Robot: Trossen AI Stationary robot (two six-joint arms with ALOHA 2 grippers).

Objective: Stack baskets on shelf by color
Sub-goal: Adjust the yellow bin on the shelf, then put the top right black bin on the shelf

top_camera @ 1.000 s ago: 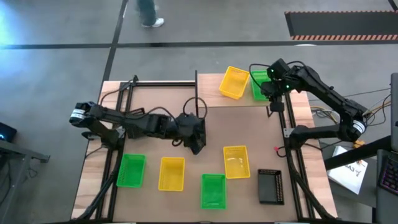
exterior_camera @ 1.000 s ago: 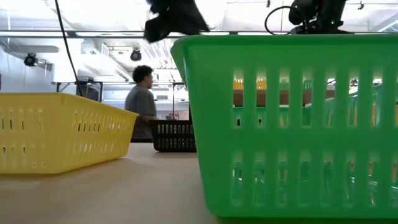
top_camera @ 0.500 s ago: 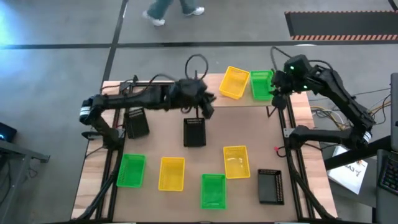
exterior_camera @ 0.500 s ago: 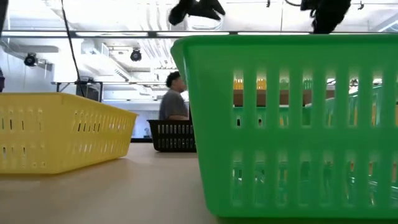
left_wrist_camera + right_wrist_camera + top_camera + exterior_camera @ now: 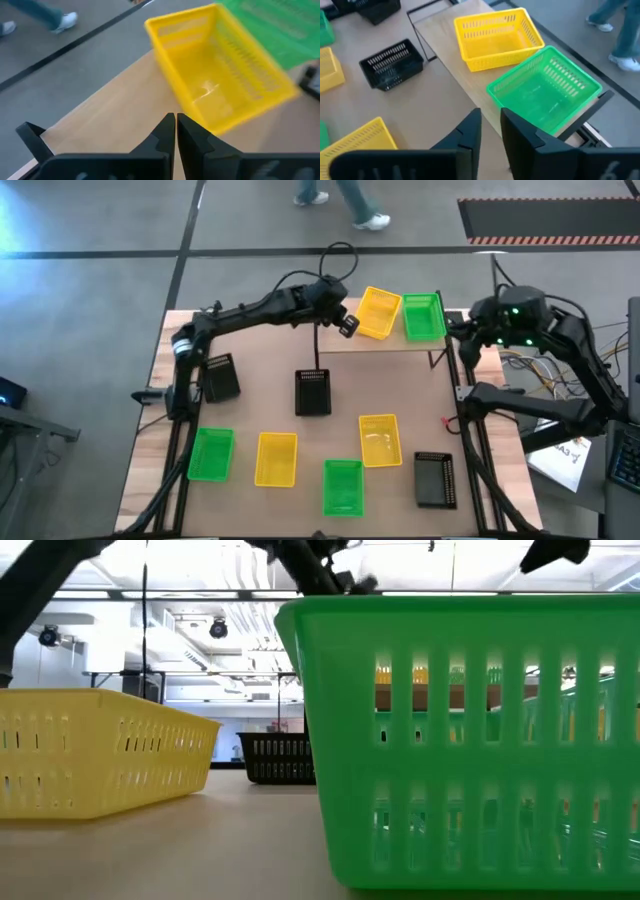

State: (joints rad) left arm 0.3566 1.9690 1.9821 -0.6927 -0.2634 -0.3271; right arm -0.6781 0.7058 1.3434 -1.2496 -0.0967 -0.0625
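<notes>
Two baskets stand side by side on the shelf (image 5: 395, 345) at the table's far edge: a yellow basket (image 5: 378, 312) set askew and a green basket (image 5: 423, 316). My left gripper (image 5: 346, 325) is shut and empty, hanging above the shelf's left part just short of the yellow basket (image 5: 220, 85). My right gripper (image 5: 468, 338) hovers off the shelf's right end, its fingers (image 5: 465, 132) a narrow gap apart with nothing between them, right of the green basket (image 5: 545, 95). A black basket (image 5: 313, 392) rests on its bottom at mid-table.
On the table stand further baskets: black ones at the left (image 5: 220, 377) and the near right (image 5: 435, 478), yellow ones (image 5: 276, 458) (image 5: 379, 439), green ones (image 5: 211, 454) (image 5: 342, 486). Dark frame rails run along both sides. A person walks on the floor beyond the far edge.
My left gripper has risen off the black basket, which stays at mid-table, and has swung toward the far edge up to the yellow basket on the shelf. My right gripper has drawn back from the green basket toward the table's right edge; that basket stays on the shelf.
</notes>
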